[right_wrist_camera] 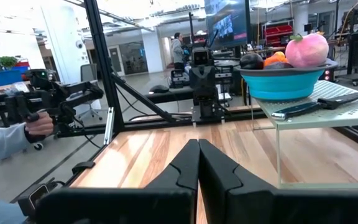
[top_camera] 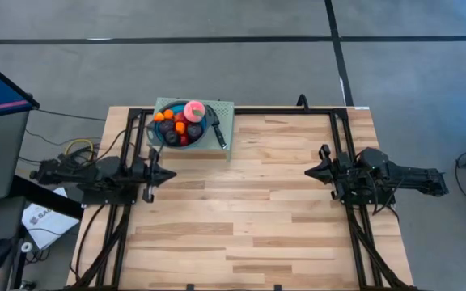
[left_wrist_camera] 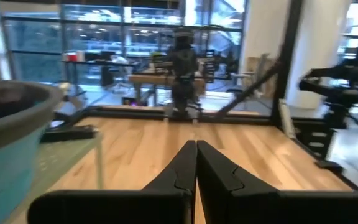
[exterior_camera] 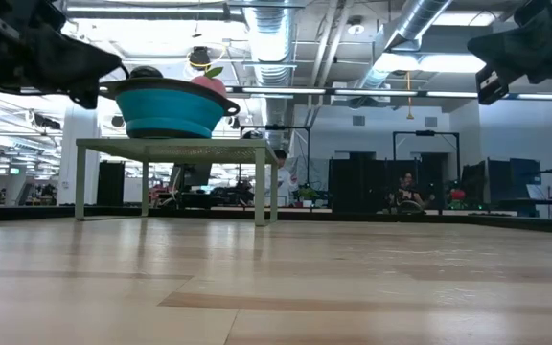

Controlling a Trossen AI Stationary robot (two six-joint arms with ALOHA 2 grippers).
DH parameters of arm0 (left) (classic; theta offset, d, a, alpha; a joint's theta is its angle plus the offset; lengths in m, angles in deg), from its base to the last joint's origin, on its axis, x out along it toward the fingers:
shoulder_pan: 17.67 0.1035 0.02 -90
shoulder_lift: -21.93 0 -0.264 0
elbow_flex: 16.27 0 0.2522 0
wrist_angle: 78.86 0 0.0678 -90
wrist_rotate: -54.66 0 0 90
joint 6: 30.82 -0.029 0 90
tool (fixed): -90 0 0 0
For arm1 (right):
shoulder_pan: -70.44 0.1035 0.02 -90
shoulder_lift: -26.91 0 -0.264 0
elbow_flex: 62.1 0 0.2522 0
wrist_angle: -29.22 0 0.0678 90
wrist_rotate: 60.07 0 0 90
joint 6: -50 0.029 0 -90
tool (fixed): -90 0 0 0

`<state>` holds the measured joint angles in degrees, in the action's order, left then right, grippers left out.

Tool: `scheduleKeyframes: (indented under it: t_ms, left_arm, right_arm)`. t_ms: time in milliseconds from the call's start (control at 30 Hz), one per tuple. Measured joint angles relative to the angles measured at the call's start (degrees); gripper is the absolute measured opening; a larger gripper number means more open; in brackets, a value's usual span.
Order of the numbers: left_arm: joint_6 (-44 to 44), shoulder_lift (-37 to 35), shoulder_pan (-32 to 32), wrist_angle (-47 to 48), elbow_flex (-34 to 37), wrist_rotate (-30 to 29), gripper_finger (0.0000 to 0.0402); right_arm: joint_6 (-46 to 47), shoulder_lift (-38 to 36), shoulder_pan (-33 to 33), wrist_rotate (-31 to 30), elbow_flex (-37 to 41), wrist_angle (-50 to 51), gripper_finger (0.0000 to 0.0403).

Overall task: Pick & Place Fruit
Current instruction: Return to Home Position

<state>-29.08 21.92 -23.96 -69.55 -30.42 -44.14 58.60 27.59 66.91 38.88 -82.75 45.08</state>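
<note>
Fruit (top_camera: 183, 124) sits heaped in the bowl (exterior_camera: 169, 110) on the shelf (top_camera: 223, 109); seen from low down, the bowl's wall hides most pieces. Left jaws, pressed together and empty, wait near the shelf. Right jaws, likewise, wait well apart across the counter (top_camera: 249, 202).

At 11 o'clock on the bench (top_camera: 257, 210), fruit (top_camera: 180, 123) fills the bowl (exterior_camera: 166, 107) on the shelf (top_camera: 225, 107). The knife (top_camera: 218, 136) lies at the bowl's 3 o'clock.
</note>
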Motion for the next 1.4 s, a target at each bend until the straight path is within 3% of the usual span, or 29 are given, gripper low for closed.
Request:
scheduleKeyframes:
  t_ms: [167, 300, 1033, 1233, 1400]
  left_arm:
    - [-2.31, 0.0, 1.14, 0.05, 0.0, 5.42, 0.0005]
    - [-6.23, 0.57, 1.19, 0.21, 0.0, 4.87, 0.0006]
    - [-5.81, 8.17, 1.19, -0.04, 0.02, 4.58, 0.0006]
    - [-5.81, 9.5, 1.19, -0.4, 0.02, 4.55, 0.0006]
    - [-5.79, 9.77, 1.19, -0.42, 0.02, 4.53, 0.0006]
  right_arm:
    - [0.0, 0.0, 0.02, 0.0, 0.0, 0.63, 0.0]
    - [0.0, 0.02, 0.01, 0.0, 0.0, 0.93, 0.0]
    - [0.0, 0.02, 0.02, 0.0, -0.02, 0.89, 0.0]
    - [0.35, -0.46, 3.47, 0.02, 2.64, -2.15, 0.0]
    - [-10.39, -0.49, 6.68, -0.27, 6.27, -5.44, 0.0]
